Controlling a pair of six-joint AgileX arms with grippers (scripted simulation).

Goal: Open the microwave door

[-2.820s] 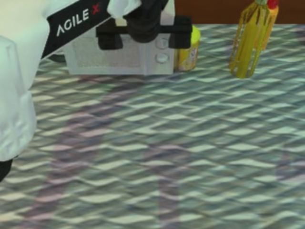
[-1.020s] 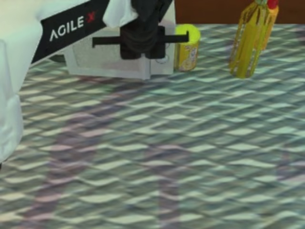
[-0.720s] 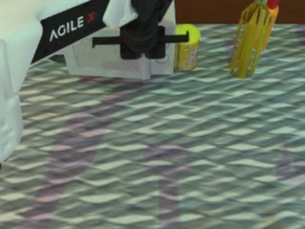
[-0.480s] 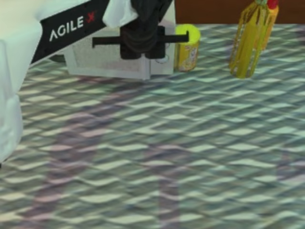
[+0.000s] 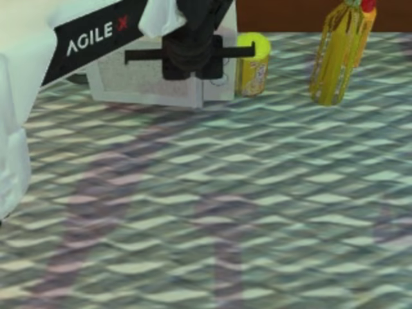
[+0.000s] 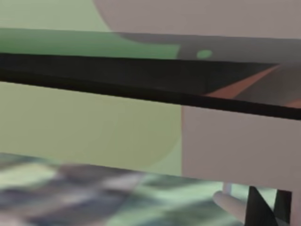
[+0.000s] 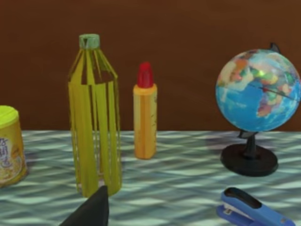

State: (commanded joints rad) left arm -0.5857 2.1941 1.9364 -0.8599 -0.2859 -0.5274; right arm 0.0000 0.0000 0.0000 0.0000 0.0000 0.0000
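Left hand (image 5: 192, 76) sits at the front of the microwave (image 5: 161, 80), its black fingers together on the right edge of the microwave door (image 5: 145, 78), beside the knob panel. One microwave stands at the far left of the bench (image 5: 212, 206), against the brown back wall. Its single door, with a speckled mesh window, shows a thin seam at its right edge, where the edge stands slightly forward of the knob panel. Only part of one round silver knob (image 5: 221, 80) is visible under the hand; the hand and its black crossbar cover the rest of the panel.

One yellow canister (image 5: 252, 64) stands just beside the microwave, on its right. One tall yellow ribbed bottle (image 5: 335, 55) with a green cap stands farther right of the microwave, well apart from it, with one smaller orange bottle (image 7: 145, 113) with a red cap just behind it. One globe (image 7: 256, 94) on a black stand and one blue stapler (image 7: 247, 207) appear only in the right wrist view, beyond the bottles from the microwave.

Right hand: a single dark fingertip shows in its own wrist view; whether it is apart or together cannot be told.

The white left arm (image 5: 38, 58) crosses over the microwave's left part.
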